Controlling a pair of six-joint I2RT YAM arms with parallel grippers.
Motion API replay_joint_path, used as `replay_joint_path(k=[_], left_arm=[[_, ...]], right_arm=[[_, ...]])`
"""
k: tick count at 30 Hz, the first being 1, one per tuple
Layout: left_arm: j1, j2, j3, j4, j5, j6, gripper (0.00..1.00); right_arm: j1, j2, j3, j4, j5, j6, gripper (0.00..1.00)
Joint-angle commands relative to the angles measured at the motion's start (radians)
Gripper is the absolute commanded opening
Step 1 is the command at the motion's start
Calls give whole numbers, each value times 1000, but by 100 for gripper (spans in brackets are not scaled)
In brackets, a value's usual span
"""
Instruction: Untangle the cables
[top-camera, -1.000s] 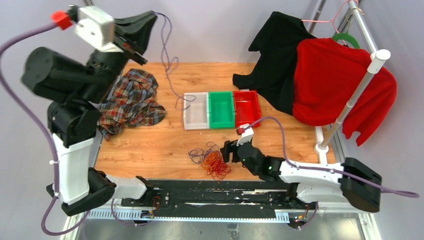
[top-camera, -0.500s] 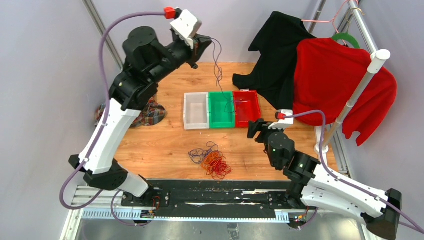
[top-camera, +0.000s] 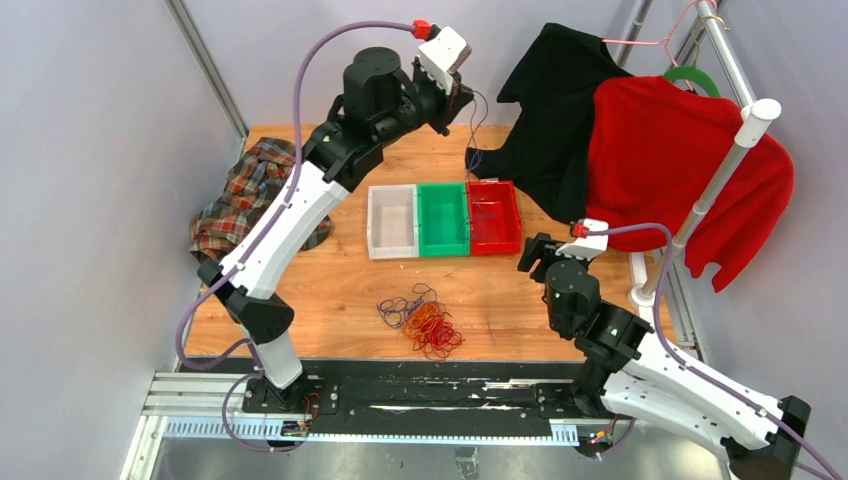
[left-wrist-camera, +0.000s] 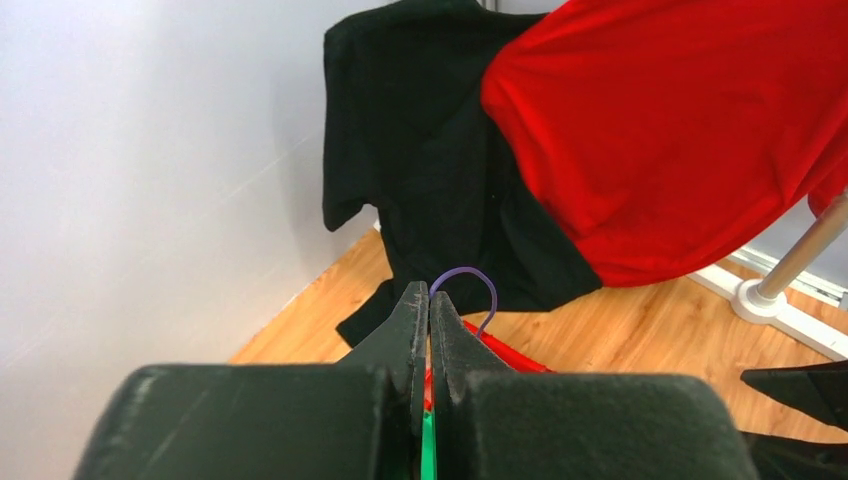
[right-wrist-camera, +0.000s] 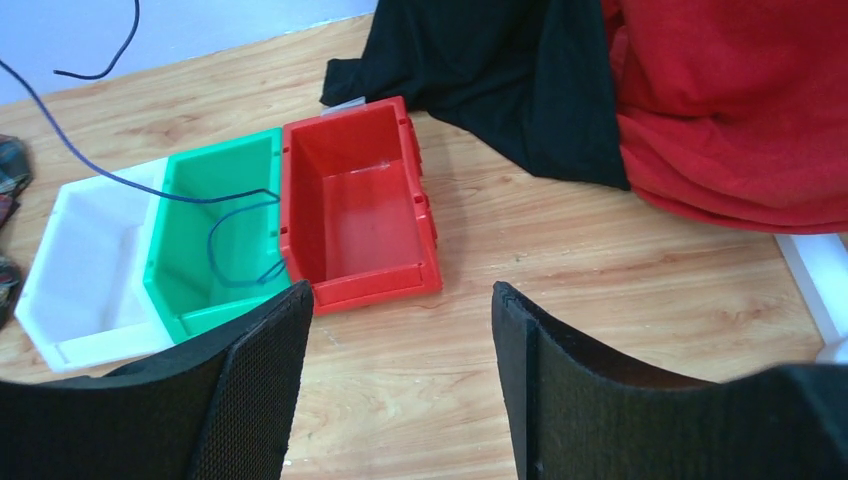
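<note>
A tangle of thin red, orange and purple cables (top-camera: 422, 322) lies on the wooden table near its front edge. My left gripper (top-camera: 463, 102) is raised high at the back and is shut on one thin purple cable (top-camera: 478, 135). That cable hangs down toward the bins. In the left wrist view the shut gripper (left-wrist-camera: 430, 296) pinches a purple loop (left-wrist-camera: 465, 269). In the right wrist view the cable's lower end (right-wrist-camera: 213, 245) curls inside the green bin (right-wrist-camera: 175, 215). My right gripper (top-camera: 535, 255) is open and empty, just right of the red bin (top-camera: 494, 215); its wrist view (right-wrist-camera: 400, 295) shows bare wood between the fingers.
White (top-camera: 392, 222), green (top-camera: 443, 218) and red bins stand side by side mid-table. A plaid shirt (top-camera: 245, 195) lies at the left edge. A black shirt (top-camera: 555, 110) and a red shirt (top-camera: 670, 160) hang on a white rack (top-camera: 715, 180) at the right.
My left arm has swung from far left to the back centre, carrying the purple cable over the bins. My right arm has lifted away from the tangle to beside the red bin.
</note>
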Motion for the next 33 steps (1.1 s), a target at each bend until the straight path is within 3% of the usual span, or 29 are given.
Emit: replay_joint_path(k=[1,6,16,26,33], left_arm=[[-7,46,74,60,32,-30,0],[-8,110,137,64,59,-66,0],[-9,188,118,114,41,-23,0],[-26,217,-95,140,13,70,0],[-58,310,-85,61,12,101,0]], right_arm=[[-39,4,2,-28,18,-3,65],[-86,23,-17,-32,-33,32,65],[-150,60,-34,-32,-102,39,64],[-201,26,-65,-34,-141,41,64],[-215,39,-66,-47,-151,51,63]])
